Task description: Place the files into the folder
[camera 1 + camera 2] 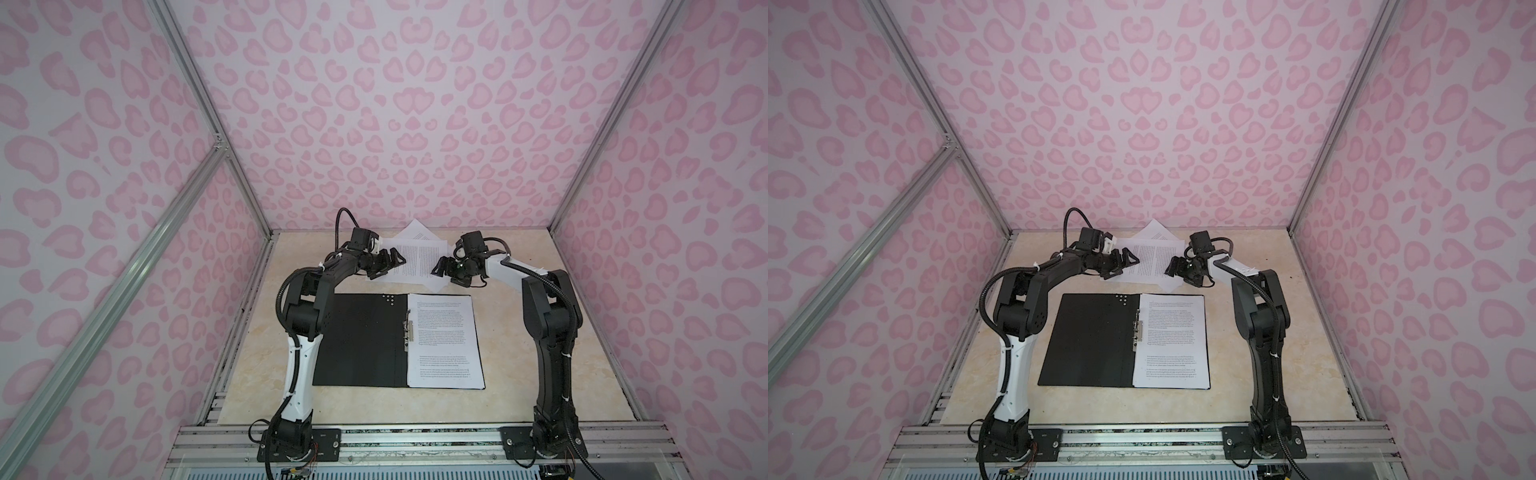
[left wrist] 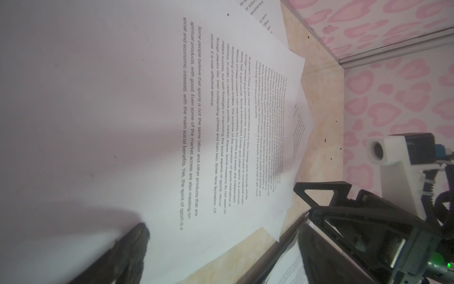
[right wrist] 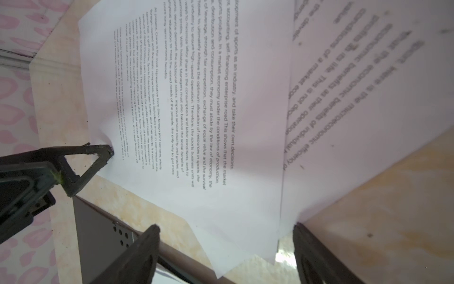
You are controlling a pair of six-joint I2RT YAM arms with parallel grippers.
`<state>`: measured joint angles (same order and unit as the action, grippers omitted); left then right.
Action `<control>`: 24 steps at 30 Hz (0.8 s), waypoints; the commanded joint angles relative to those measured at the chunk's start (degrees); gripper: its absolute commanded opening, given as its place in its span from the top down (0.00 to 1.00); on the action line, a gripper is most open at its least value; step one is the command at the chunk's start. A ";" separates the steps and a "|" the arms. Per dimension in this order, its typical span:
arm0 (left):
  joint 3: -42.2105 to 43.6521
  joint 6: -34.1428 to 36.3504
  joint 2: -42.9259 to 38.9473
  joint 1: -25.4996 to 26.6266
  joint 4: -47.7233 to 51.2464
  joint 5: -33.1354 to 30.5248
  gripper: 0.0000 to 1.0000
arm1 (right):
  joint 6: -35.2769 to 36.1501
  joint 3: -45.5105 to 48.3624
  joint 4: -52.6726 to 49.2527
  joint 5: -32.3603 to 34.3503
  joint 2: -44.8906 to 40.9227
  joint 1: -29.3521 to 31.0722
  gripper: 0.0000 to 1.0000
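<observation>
Files point(image 1: 417, 259) lie between left end effector point(image 1: 395, 266) and right end effector point(image 1: 436, 268), both spread wide.

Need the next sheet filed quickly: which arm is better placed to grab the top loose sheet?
Probably right: the right gripper is open, with a corner of the sheet between its jaws; the left gripper only touches the opposite edge.

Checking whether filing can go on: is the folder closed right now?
No, the folder lies opened flat, with a printed sheet on its right half beside the metal clip.
</observation>
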<state>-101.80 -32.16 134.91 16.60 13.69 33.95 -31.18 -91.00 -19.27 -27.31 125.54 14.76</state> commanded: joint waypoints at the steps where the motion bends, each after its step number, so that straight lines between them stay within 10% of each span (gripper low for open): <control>1: 0.36 0.17 1.62 0.78 8.67 -2.84 0.03 | -3.08 2.39 1.71 0.61 -0.24 -0.95 0.14; 12: -1.27 -0.77 4.11 2.81 9.36 -2.67 0.03 | -4.55 4.61 8.11 -8.13 -1.40 -3.87 0.15; 24: -1.25 -3.78 4.04 3.71 9.15 -5.28 0.02 | -7.68 9.36 8.02 2.14 -7.13 -4.43 0.15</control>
<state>-103.94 -34.06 137.34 20.01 10.98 33.06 -39.81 -82.00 -10.07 -30.39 120.11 10.57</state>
